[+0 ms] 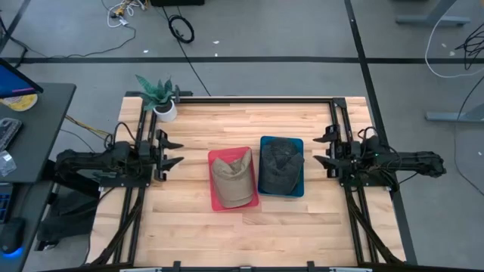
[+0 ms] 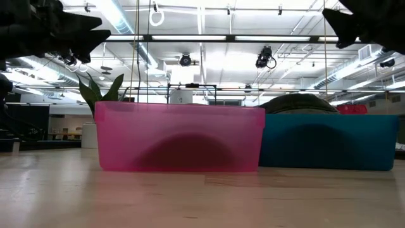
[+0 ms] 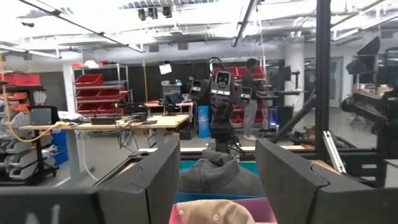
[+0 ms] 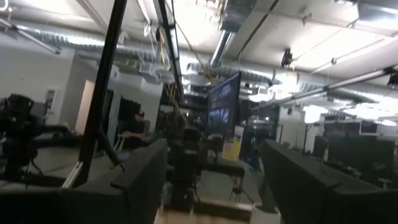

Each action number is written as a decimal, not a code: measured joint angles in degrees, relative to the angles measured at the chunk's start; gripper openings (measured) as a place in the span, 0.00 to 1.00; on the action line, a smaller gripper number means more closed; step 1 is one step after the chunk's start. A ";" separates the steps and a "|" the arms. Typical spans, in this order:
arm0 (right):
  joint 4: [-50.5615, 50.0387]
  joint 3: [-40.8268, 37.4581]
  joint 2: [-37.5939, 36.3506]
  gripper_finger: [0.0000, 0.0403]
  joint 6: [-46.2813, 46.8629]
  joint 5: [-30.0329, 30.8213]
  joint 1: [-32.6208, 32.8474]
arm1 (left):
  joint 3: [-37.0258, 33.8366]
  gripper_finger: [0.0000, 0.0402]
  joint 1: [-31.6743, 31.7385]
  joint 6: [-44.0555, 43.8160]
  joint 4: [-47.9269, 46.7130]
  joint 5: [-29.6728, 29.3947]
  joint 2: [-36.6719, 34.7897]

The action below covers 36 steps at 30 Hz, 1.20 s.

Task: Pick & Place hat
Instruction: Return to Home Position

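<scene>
The brown cap lies in the red bin, and the dark cap in the blue bin beside it. They look soft and light, even floppy, so pinch the stiff brim. The left gripper and right gripper are open and empty, one at each side of the tabletop.
</scene>
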 joint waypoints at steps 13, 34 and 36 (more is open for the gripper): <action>-20.00 0.02 0.00 0.65 -3.40 7.49 0.00 | -0.02 0.53 0.00 1.98 -5.39 -0.38 0.01; -30.38 0.02 0.41 0.65 2.60 18.44 0.00 | -0.04 0.53 0.00 3.35 -12.25 -9.49 0.03; -30.35 0.02 0.41 0.65 2.60 18.45 0.00 | -0.04 0.53 -0.02 3.50 -12.39 -9.71 0.03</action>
